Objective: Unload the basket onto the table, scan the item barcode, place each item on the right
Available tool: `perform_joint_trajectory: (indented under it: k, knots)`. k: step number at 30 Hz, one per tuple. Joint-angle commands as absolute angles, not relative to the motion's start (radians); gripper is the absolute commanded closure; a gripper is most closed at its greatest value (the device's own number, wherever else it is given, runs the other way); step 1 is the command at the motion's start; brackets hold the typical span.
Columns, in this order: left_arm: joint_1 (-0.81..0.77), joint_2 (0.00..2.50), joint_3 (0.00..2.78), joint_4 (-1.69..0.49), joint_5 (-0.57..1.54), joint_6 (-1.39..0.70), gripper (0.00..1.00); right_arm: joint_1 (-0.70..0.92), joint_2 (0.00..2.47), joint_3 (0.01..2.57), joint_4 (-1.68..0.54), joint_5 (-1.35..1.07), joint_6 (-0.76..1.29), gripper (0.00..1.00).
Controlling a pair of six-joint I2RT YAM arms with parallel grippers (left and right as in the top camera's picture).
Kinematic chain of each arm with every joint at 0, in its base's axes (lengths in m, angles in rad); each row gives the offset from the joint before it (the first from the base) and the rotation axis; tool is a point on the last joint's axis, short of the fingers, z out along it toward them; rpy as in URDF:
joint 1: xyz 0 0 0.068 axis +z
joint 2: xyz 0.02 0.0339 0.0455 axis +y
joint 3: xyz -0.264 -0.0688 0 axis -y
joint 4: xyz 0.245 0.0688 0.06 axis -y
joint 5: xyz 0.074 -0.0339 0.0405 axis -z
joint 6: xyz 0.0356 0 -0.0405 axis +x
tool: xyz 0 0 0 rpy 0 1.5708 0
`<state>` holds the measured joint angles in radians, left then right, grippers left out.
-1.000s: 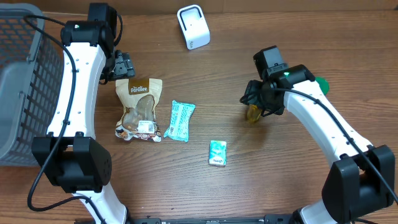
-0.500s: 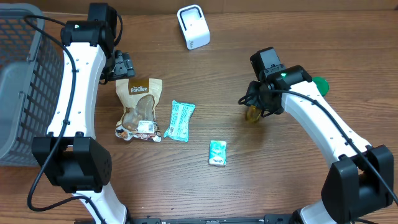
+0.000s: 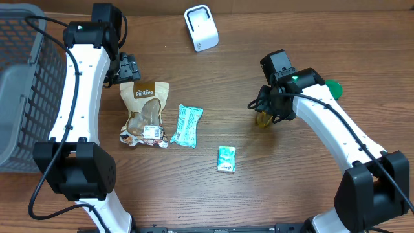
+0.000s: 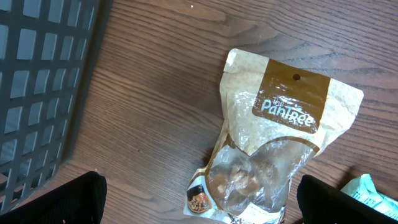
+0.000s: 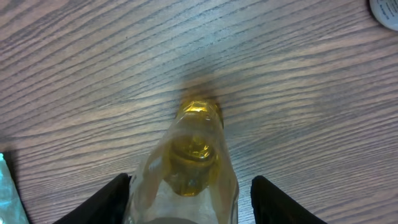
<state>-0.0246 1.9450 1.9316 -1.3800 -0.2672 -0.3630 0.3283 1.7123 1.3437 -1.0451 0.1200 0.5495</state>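
Straddling a clear bottle of yellow liquid at the table's right side, your right gripper was part open; your left gripper hung wide apart over the "Pantree" snack pouch.

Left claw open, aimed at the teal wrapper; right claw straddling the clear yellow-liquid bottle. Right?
No: left wrist view shows the left claw open, aimed at the tan-and-brown Pantree snack pouch, not the teal wrapper. Right claw and clear yellow-liquid bottle: correct.

tabletop: brown wood grain
basket: grey grid
pouch: tan, brown band, white lettering
wrapper: teal, white print
small box: teal
scanner: white
bottle: clear, yellow inside
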Motion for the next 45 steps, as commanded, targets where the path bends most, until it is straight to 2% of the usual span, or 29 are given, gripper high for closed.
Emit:
perform_joint_trajectory:
  k: [1,15,18,20,22,32,39,43,45]
  knots:
    - [-0.027,1.935,1.950,-1.379,-0.279,-0.359,0.00,0.331,1.713,1.346,-1.051,0.134,0.550,0.42]
    - [-0.027,1.935,1.950,-1.378,-0.280,-0.359,0.00,0.331,1.713,1.346,-1.064,0.142,0.522,0.50]
    - [-0.027,1.935,1.950,-1.379,-0.279,-0.359,0.00,0.331,1.713,1.346,-1.052,0.142,0.488,0.49]
    - [-0.027,1.935,1.950,-1.379,-0.280,-0.359,0.00,0.331,1.714,1.346,-1.053,0.142,0.488,0.42]
    - [-0.027,1.935,1.950,-1.379,-0.280,-0.359,0.00,0.331,1.714,1.346,-1.051,0.142,0.488,0.40]
    - [-0.027,1.935,1.950,-1.379,-0.279,-0.359,0.00,0.331,1.769,1.346,-1.041,0.134,0.490,0.46]
    - [-0.027,1.935,1.950,-1.379,-0.279,-0.359,0.00,0.331,1.768,1.364,-1.046,0.134,0.490,0.59]
    - [-0.027,1.935,1.950,-1.378,-0.280,-0.359,0.01,0.331,1.768,1.364,-1.046,0.134,0.490,0.75]
    - [-0.027,1.935,1.950,-1.378,-0.279,-0.359,0.00,0.330,1.768,1.365,-1.045,0.134,0.489,0.76]
